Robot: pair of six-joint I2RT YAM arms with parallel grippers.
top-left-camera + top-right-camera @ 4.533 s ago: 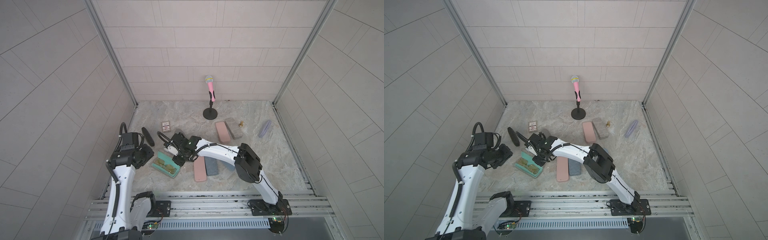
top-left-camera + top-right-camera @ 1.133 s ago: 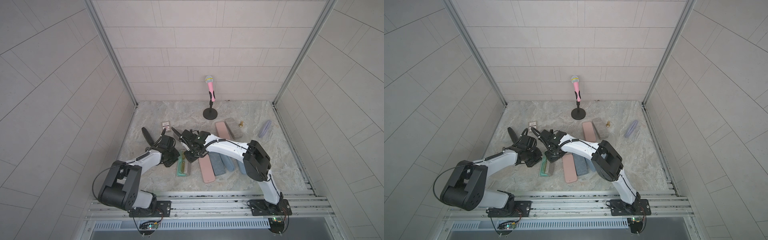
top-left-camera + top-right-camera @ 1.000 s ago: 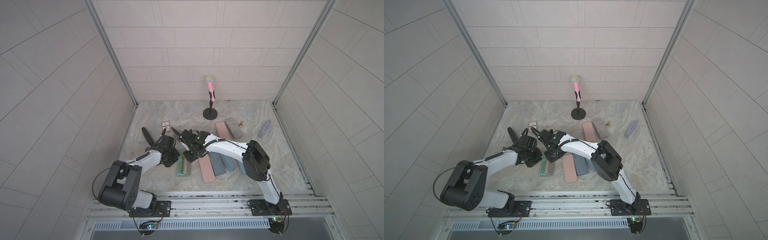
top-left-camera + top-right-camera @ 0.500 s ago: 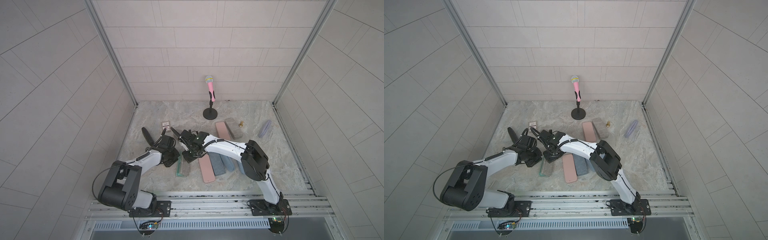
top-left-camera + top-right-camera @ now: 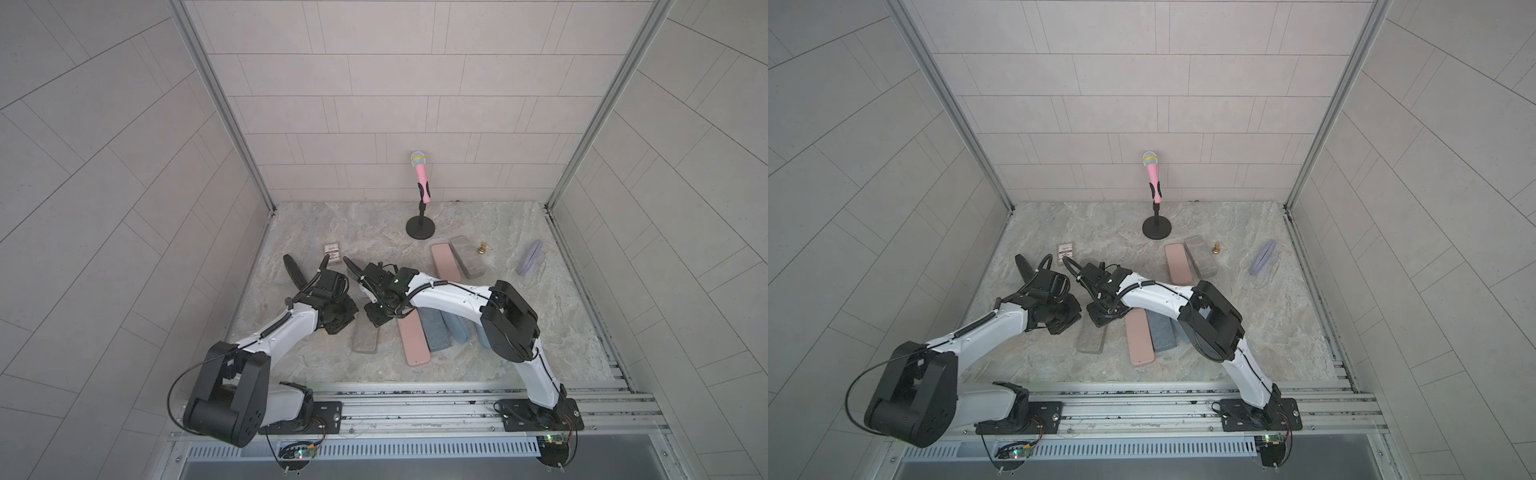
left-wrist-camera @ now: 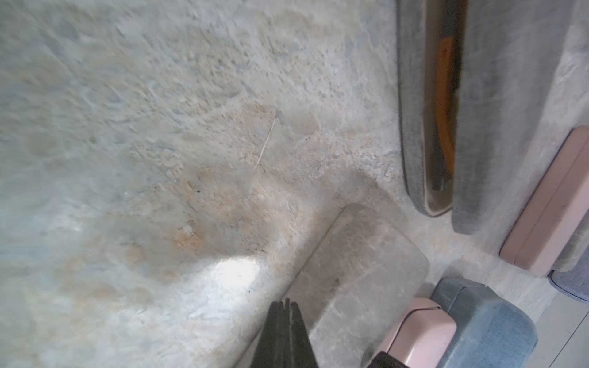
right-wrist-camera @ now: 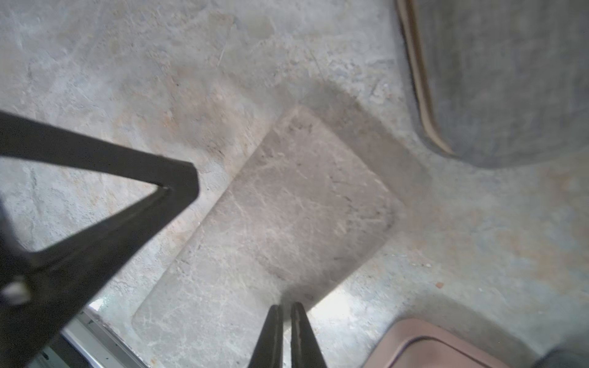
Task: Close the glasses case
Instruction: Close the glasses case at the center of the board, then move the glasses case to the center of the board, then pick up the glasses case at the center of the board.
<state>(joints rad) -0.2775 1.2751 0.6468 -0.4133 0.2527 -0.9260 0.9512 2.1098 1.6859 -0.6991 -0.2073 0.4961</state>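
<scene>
The glasses case (image 5: 365, 340) (image 5: 1092, 338) lies flat on the stone floor with its grey marbled lid down and no inside showing. It fills the middle of the right wrist view (image 7: 287, 223) and shows in the left wrist view (image 6: 357, 264). My left gripper (image 5: 337, 329) (image 6: 286, 302) hovers at the case's far left corner, fingers pressed together and empty. My right gripper (image 5: 376, 322) (image 7: 286, 306) is over the case's far end. Only a narrow slit parts its fingers, and nothing sits between them. The left gripper's fingers (image 7: 178, 178) also cross the right wrist view.
A pink case (image 5: 412, 340) and blue-grey cases (image 5: 434, 334) lie just right of the glasses case, under the right arm. An open grey fabric case (image 6: 427, 95) lies beyond. Farther back stand a pink microphone (image 5: 420, 199), two more cases (image 5: 445, 259) and a lilac case (image 5: 529, 257).
The lid has come down: the teal inside and gold glasses seen a second ago no longer show. The right fingers have parted slightly. The left arm has shifted a little; the right arm has barely moved.
</scene>
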